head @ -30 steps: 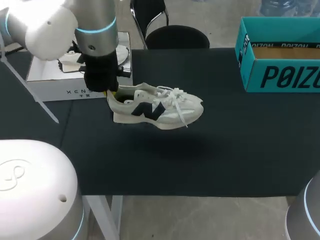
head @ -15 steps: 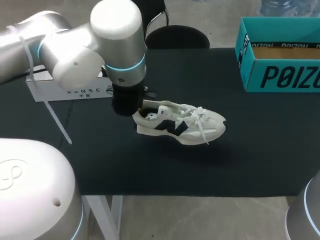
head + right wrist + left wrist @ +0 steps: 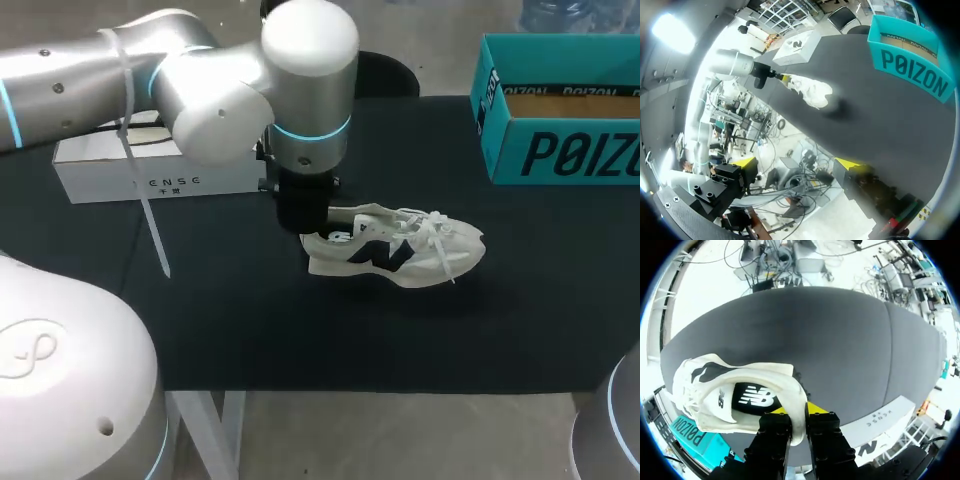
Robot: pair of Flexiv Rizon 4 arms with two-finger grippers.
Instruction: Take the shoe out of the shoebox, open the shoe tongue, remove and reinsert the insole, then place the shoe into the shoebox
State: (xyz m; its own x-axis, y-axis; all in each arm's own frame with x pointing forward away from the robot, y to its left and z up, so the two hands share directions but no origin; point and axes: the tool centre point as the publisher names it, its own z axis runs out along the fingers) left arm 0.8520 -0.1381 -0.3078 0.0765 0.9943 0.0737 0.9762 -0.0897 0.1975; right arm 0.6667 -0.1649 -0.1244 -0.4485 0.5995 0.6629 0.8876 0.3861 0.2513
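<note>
My left gripper (image 3: pixel 799 412) is pinched on the heel collar of the white sneaker with a navy logo (image 3: pixel 395 250), which sits out in the open at the middle of the black tabletop (image 3: pixel 300 340), toe pointing towards the teal cardboard box (image 3: pixel 555 120); I cannot tell whether its sole touches the surface. That teal box stands open at the far right corner, showing only its brown inner wall. The white rectangular shoebox (image 3: pixel 95 178) lies far left with its inside hidden behind my arm, and my right gripper (image 3: pixel 796 165) hangs spread wide off the table's edge.
</note>
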